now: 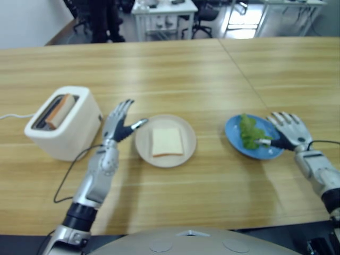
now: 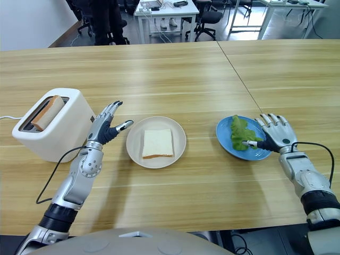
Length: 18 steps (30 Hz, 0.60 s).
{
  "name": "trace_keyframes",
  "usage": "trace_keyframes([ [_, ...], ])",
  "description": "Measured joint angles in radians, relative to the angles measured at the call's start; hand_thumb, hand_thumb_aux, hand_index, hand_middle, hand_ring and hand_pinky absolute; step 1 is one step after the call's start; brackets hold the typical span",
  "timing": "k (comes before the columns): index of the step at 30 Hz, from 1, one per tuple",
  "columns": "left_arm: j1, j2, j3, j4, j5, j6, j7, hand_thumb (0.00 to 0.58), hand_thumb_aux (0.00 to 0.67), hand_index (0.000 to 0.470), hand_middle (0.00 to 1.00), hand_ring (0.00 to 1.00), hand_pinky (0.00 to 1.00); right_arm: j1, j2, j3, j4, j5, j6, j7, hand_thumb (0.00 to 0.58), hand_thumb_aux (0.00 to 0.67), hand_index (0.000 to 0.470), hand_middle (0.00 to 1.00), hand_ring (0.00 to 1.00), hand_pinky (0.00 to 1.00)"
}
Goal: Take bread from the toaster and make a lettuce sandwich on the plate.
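Left hand [image 2: 106, 127], fingers open, mid-left between white toaster [image 2: 58, 133] and round cream plate [image 2: 133, 146] with 1 bread slice [image 2: 157, 143]. Right hand [image 2: 273, 133], open too, above green lettuce [image 2: 239, 133] on blue plate [image 2: 226, 142].

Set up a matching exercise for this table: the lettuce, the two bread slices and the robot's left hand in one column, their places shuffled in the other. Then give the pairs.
Things
1. lettuce
2. flat bread slice
3. upright bread slice
4. left hand

Places
A. in the slot of the toaster
B. between the toaster and the cream plate, fingers spread open
C. on the blue plate
D. on the cream plate

Pairs: 1-C, 2-D, 3-A, 4-B.
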Motion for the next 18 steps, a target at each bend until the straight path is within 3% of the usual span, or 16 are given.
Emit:
trace_keyframes([
  [5, -0.003, -0.007, -0.012, 0.006, 0.000, -0.002, 0.000, 0.000, 0.000, 0.000, 0.00, 0.00, 0.00, -0.072, 0.033, 0.114, 0.160, -0.012, -0.007, -0.049, 0.000, 0.000, 0.000, 0.00, 0.00, 0.00],
  [11, 0.005, -0.007, -0.012, 0.018, -0.001, -0.004, 0.001, 0.000, 0.000, 0.000, 0.00, 0.00, 0.00, -0.090, 0.029, 0.163, 0.173, 0.002, -0.003, -0.070, 0.000, 0.000, 0.000, 0.00, 0.00, 0.00],
  [12, 0.007, -0.008, -0.012, 0.018, 0.000, -0.004, 0.002, 0.000, 0.000, 0.000, 0.00, 0.00, 0.00, -0.093, 0.028, 0.172, 0.174, 0.005, -0.002, -0.071, 0.337, 0.236, 0.162, 0.00, 0.00, 0.00],
  [13, 0.009, -0.011, -0.012, 0.018, 0.000, -0.004, 0.002, 0.000, 0.000, 0.000, 0.00, 0.00, 0.00, -0.101, 0.028, 0.181, 0.177, 0.007, -0.001, -0.071, 0.503, 0.426, 0.292, 0.00, 0.00, 0.00],
  [14, 0.009, -0.014, -0.013, 0.018, 0.000, -0.004, 0.002, 0.000, 0.000, 0.000, 0.00, 0.00, 0.00, -0.108, 0.028, 0.189, 0.184, 0.009, -0.001, -0.070, 0.535, 0.483, 0.332, 0.00, 0.00, 0.00],
  [15, 0.010, -0.014, -0.014, 0.018, 0.000, -0.004, 0.002, 0.000, 0.000, 0.000, 0.00, 0.00, 0.00, -0.113, 0.028, 0.193, 0.187, 0.016, -0.002, -0.070, 0.535, 0.483, 0.332, 0.00, 0.00, 0.00],
  [16, 0.010, -0.014, -0.015, 0.018, 0.000, -0.004, 0.001, 0.000, 0.000, 0.000, 0.00, 0.00, 0.00, -0.118, 0.028, 0.194, 0.189, 0.022, -0.002, -0.071, 0.579, 0.638, 0.438, 0.00, 0.00, 0.00],
  [18, 0.010, -0.014, -0.015, 0.018, 0.002, -0.004, 0.001, 0.000, 0.000, 0.000, 0.00, 0.00, 0.00, -0.129, 0.028, 0.194, 0.194, 0.041, -0.003, -0.073, 0.580, 0.670, 0.460, 0.00, 0.00, 0.00],
])
